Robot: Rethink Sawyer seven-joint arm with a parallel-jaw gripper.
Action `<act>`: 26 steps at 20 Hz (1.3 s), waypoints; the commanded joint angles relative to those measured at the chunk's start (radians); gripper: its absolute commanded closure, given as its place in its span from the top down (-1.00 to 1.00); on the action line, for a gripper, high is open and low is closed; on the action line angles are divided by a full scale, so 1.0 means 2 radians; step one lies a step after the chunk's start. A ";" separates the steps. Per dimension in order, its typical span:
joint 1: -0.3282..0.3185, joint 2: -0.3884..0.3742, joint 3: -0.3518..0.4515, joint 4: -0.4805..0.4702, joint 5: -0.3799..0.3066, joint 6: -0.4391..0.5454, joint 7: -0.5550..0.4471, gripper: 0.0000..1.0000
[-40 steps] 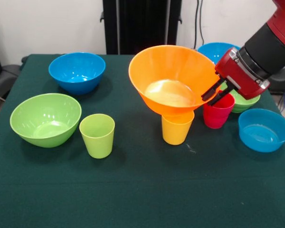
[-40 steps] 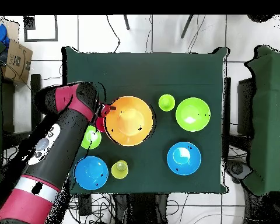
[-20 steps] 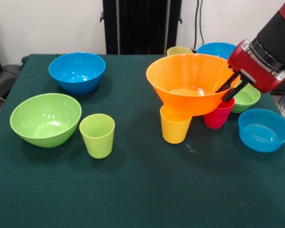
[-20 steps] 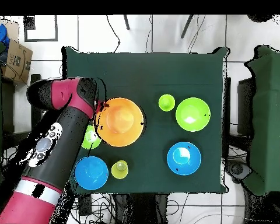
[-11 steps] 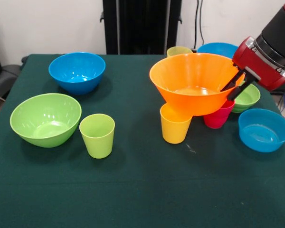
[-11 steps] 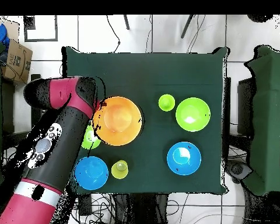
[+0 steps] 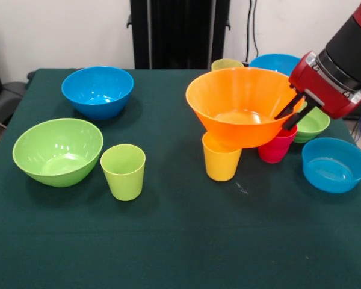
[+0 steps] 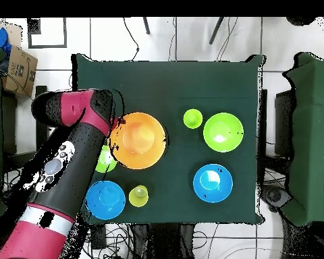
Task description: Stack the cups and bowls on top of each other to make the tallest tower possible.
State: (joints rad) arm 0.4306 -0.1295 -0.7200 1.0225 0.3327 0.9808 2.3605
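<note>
My gripper (image 7: 293, 112) is shut on the right rim of the large orange bowl (image 7: 237, 102) and holds it nearly level over the bright yellow cup (image 7: 221, 159) and the red cup (image 7: 276, 146). I cannot tell whether the bowl rests on them. In the overhead view the gripper (image 8: 115, 129) grips the orange bowl (image 8: 139, 140) at its left rim. The lime green cup (image 7: 123, 171) stands beside the large lime green bowl (image 7: 57, 150) at the left. A medium blue bowl (image 7: 97, 90) sits behind them.
A small green bowl (image 7: 313, 124) and a small shallow blue bowl (image 7: 334, 164) sit at the right under the arm. A second medium blue bowl (image 7: 275, 62) and a pale yellow cup (image 7: 227, 63) stand at the back.
The orange bowl was tilted over the yellow cup two seconds ago; it has levelled and shifted right towards the red cup. It has barely moved in the last second.
</note>
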 commanded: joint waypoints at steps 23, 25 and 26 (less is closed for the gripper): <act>-0.007 0.038 0.026 0.021 -0.044 -0.054 0.043 -1.00; -0.009 0.036 0.026 0.025 -0.049 -0.059 0.036 -1.00; -0.009 0.035 0.027 0.026 -0.050 -0.061 0.036 -1.00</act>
State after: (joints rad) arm 0.4316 -0.1113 -0.7402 1.0226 0.3217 0.9561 2.3605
